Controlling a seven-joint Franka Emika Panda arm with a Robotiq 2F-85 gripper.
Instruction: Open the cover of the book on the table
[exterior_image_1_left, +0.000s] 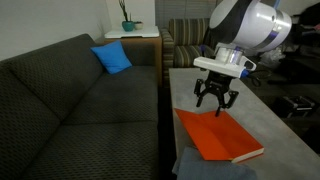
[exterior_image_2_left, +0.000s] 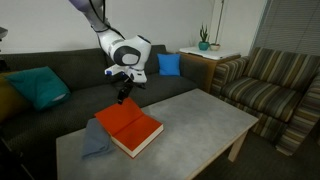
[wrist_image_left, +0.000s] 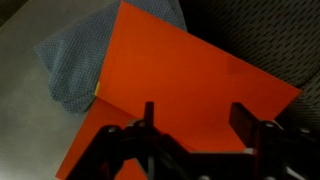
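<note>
Book (exterior_image_1_left: 218, 137), red-orange and partly open, is seen lying flat on the grey bench (exterior_image_1_left: 272, 120), at the side nearest the sofa (exterior_image_1_left: 80, 110), with one corner just beside or on a crumpled grey cloth (exterior_image_2_left: 95, 140). The tool (exterior_image_1_left: 215, 100) is held above the end of the book towards the sofa, apart from the cover, and in the wrist view its fingers (wrist_image_left: 148, 118) are spread wide with nothing between them.

The cover is judged to be a stiff, smooth board: light to lift, but likely to slip under a flat pad. Pale page edges (exterior_image_2_left: 143, 143) are shown along one long side, so the spine is presumed opposite. Hold is best taken at the free cover edge on the sofa side, with one finger slipped beneath the board alone. The whole book may slide on the bench if it is pushed sideways.
</note>
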